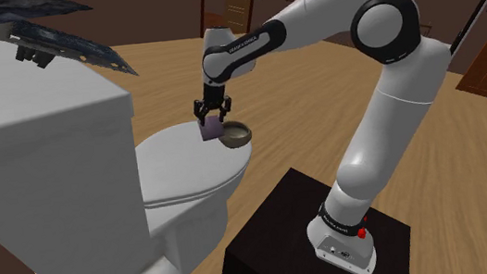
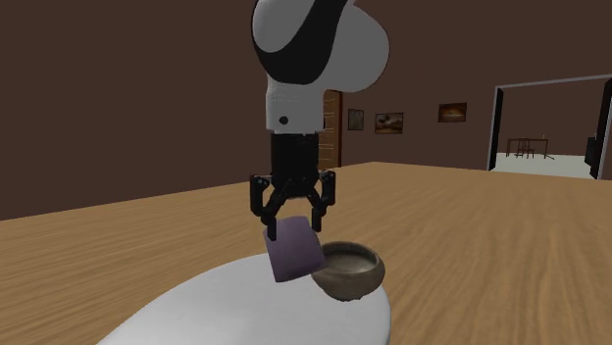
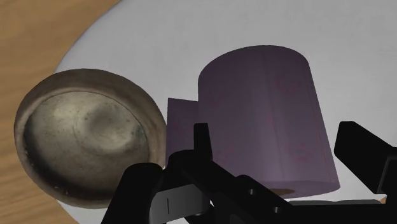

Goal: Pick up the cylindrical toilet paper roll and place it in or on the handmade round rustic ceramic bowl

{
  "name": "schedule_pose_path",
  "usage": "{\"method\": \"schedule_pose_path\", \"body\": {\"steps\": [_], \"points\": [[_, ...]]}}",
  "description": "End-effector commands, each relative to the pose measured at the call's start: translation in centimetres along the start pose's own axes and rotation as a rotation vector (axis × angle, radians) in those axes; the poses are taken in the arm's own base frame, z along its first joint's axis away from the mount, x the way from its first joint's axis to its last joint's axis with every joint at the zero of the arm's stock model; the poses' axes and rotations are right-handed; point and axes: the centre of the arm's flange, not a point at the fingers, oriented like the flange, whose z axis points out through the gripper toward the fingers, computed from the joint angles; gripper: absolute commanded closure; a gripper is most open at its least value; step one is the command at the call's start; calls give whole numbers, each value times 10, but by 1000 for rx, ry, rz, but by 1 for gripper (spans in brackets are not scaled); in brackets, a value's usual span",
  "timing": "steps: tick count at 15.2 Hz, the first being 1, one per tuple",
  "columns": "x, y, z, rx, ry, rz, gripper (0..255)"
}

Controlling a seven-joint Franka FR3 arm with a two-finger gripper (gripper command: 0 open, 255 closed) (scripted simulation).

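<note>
- Toilet paper roll [image 1: 211, 128] [image 2: 294, 250] [image 3: 261, 108], purple and cylindrical, sits between the two fingers of the all-black hand [image 1: 212, 110] [image 2: 291, 223] [image 3: 273, 133], which pinches it from either side near its upper end.
- In the second exterior view the roll hangs tilted below the hand, above the closed white toilet lid [image 1: 179, 161] [image 2: 226, 304] [image 3: 159, 38].
- Just beside the roll, on the second exterior view's right, stands the round, rough grey-brown ceramic bowl [image 1: 237, 136] [image 2: 348, 271] [image 3: 89, 146]. It rests on the lid close to its front edge, mouth up, and the roll's lower corner overlaps its near rim; whether they touch I cannot tell.
- In the wrist view a loose purple flap of paper lies between roll and bowl.
- Behind the lid rises the white toilet tank [image 1: 39, 162], with a dark patterned slab [image 1: 63, 34] slanting above it.
- Light wooden floor [image 1: 442, 185] surrounds the toilet, and the black box stand [image 1: 280, 239] carries the arm at the shoulder view's lower right.
</note>
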Motion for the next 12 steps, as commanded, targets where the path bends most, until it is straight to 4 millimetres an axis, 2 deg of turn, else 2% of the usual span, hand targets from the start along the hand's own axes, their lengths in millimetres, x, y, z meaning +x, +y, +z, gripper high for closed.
{"method": "schedule_pose_path", "body": {"steps": [1,8,12], "points": [[1,0,-11,0,0,0,255],[1,0,-45,0,0,0,255],[17,49,-55,0,0,0,255]]}}
